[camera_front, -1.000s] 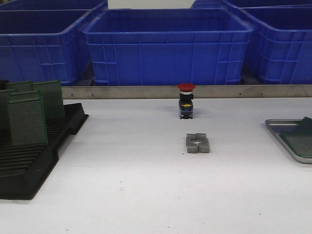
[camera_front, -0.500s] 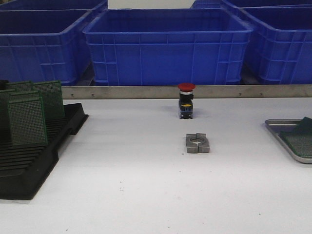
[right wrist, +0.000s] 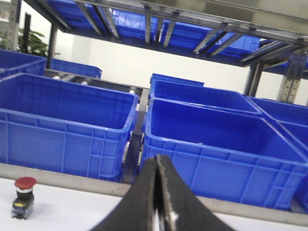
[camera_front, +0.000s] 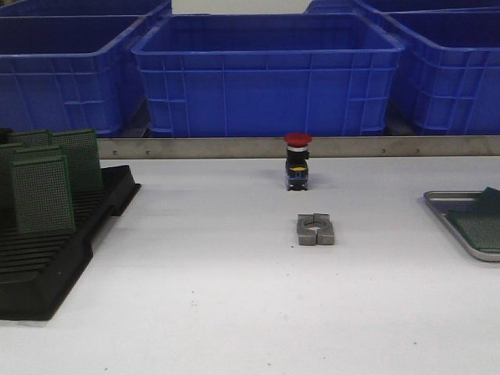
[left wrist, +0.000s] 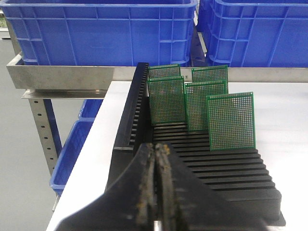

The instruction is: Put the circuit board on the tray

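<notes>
Several green circuit boards point(left wrist: 231, 121) stand upright in the slots of a black rack point(left wrist: 226, 173); the front view shows them point(camera_front: 43, 195) at the table's left. At the right edge of the front view lies the silver tray point(camera_front: 437, 194), with green boards point(camera_front: 478, 226) lying flat in it. My left gripper point(left wrist: 156, 147) is shut with nothing in it and hovers over the rack's near end, short of the boards. My right gripper point(right wrist: 157, 157) is shut and empty, raised above the table and facing the blue crates. Neither gripper shows in the front view.
Big blue crates point(camera_front: 269, 74) line a steel shelf edge point(camera_front: 234, 147) behind the table. A red-capped push button point(camera_front: 297, 160) and a grey metal clamp block point(camera_front: 316, 230) stand mid-table. The table's left edge runs next to the rack point(camera_front: 47, 258).
</notes>
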